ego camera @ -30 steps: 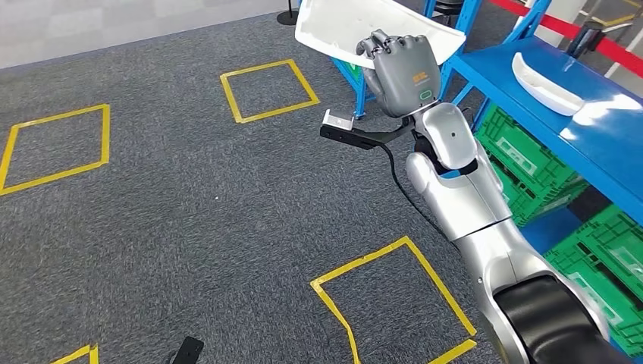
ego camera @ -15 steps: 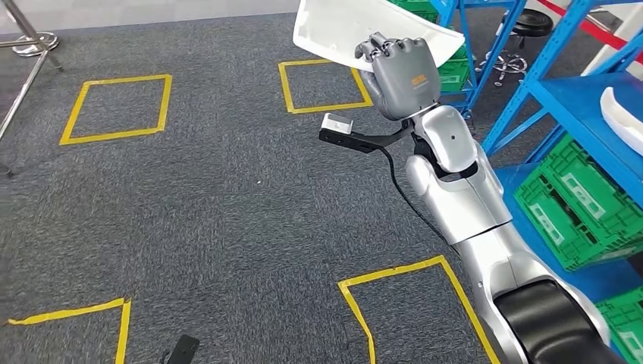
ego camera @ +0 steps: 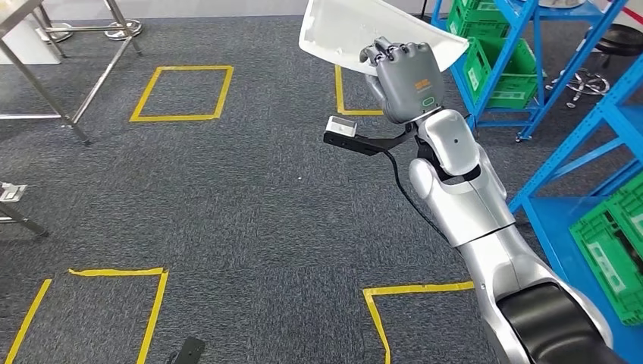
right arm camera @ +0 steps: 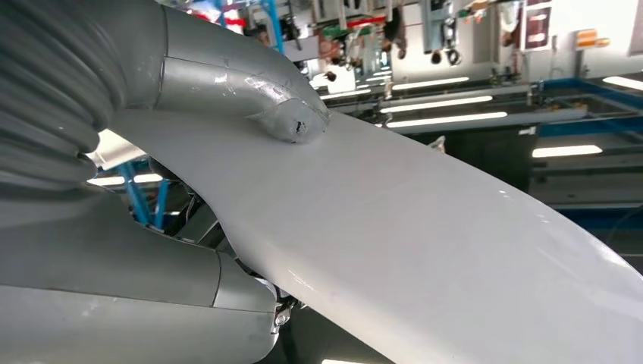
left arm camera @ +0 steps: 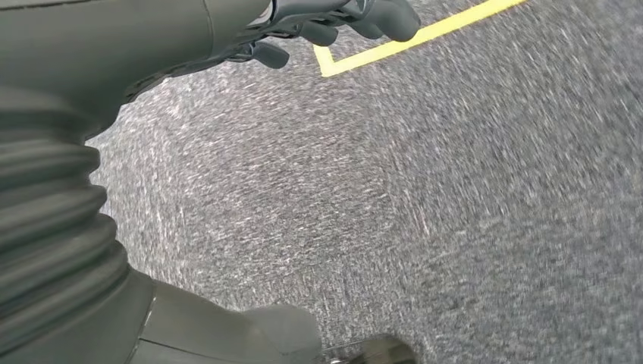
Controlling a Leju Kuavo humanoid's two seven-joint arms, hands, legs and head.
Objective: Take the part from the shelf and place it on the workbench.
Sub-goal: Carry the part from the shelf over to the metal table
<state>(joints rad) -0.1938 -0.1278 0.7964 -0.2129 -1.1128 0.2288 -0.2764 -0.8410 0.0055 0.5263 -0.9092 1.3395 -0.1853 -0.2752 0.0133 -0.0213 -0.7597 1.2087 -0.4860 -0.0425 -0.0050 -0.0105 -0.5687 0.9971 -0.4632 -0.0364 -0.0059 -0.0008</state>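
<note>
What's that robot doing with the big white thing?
The robot is carrying a white curved part, gripped in its right hand and held up high in front of it. It stands on grey carpet marked with yellow tape squares. Blue shelves with green crates are off to its right, and the legs of a metal table show to its left. The part has not been put down yet.

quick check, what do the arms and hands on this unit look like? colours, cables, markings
Right arm: glossy silver shells, black section nearest the body. Right hand: matte grey, orange marking and a green ring on its back. Black wrist bracket carries a small silver camera; black cable runs down. Left hand: grey ribbed cover, darker fingers.
</note>
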